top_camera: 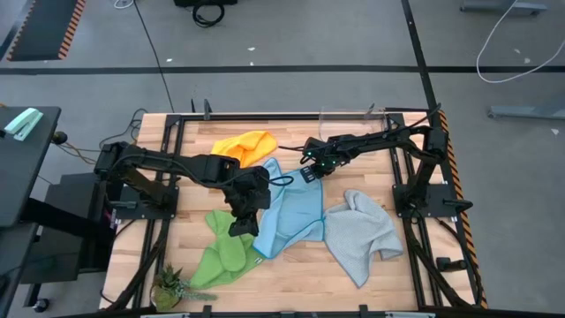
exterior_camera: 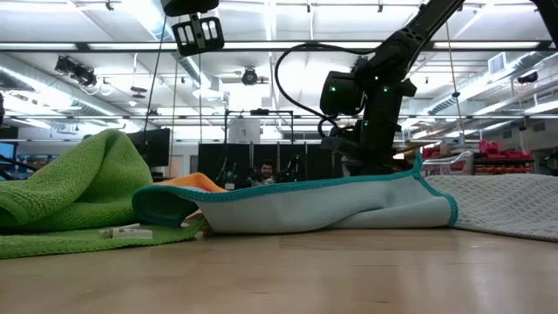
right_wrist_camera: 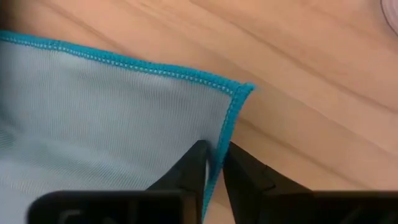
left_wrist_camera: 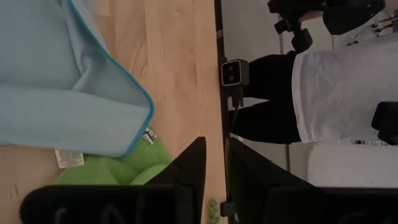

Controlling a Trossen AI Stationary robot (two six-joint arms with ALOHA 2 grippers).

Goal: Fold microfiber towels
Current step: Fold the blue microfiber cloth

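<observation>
A small green plant sprig [top_camera: 173,286] is seen at the near edge of the wooden slatted table [top_camera: 300,283], towards its left corner. Just beyond it, a bright green microfiber towel [top_camera: 222,250] lies crumpled, with a white tag [exterior_camera: 122,232] showing beside it in the low view. To the right, a light grey microfiber towel [top_camera: 363,231] is spread loosely on the right part of the table.

Between these two, a light blue microfiber towel with a teal stitched edge [top_camera: 290,212] is laid in the middle, partly doubled over so that a fold faces the low camera; its near left corner overlaps the green cloth. The left gripper [top_camera: 244,215] is held over the left edge of this blue towel, where it meets the green one. In the left wrist view its two dark fingers [left_wrist_camera: 189,168] are seen close together with only a narrow gap between them, and nothing is seen held between them.

Farther back, the right gripper [top_camera: 310,172] is set down at the far corner of the blue towel. In the right wrist view its fingers [right_wrist_camera: 194,163] are closed to a thin slit on the teal hem, just beside the corner, so that the edge is pinched.

At the far side, a yellow-orange microfiber towel [top_camera: 245,146] lies bunched, just beside the blue towel's far left corner. Beyond the table, a person in a white top [left_wrist_camera: 339,93] is seen standing in the left wrist view.
</observation>
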